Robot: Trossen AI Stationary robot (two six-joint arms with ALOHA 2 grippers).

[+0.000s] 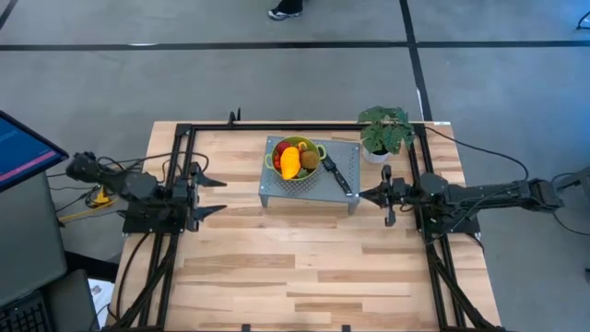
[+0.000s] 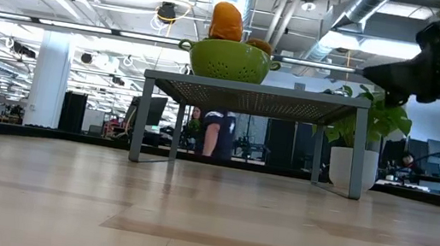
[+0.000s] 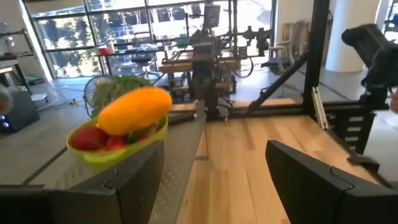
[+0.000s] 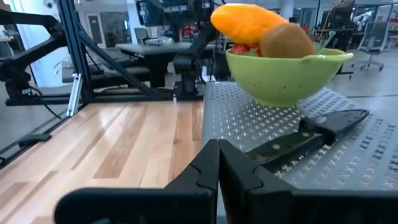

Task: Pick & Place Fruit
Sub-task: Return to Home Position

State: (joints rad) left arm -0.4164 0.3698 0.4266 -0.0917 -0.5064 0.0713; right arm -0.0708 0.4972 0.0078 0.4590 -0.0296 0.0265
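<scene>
A green colander [image 1: 297, 162] stands on a grey perforated metal stand [image 1: 274, 189] at the table's far middle. It holds a long orange-yellow fruit [image 1: 290, 161], a brown kiwi-like oval [image 1: 309, 159] and red pieces [image 1: 279, 157]; the same fruit [image 4: 245, 22] and oval [image 4: 286, 40] show in the right wrist view. My left gripper [image 1: 210, 196] stands open, level, left of the stand, with nothing between its fingers [image 3: 134, 180]. My right gripper [image 1: 366, 195] is shut, level, just right of the stand, its fingertips [image 4: 217, 155] near the stand's edge, holding nothing.
A black-handled knife [image 1: 337, 175] lies on the stand's right part beside the colander. A potted green plant [image 1: 384, 132] stands at the far right. The wooden table's near half [image 1: 304, 277] is free. A person [image 2: 216, 135] stands in the room behind.
</scene>
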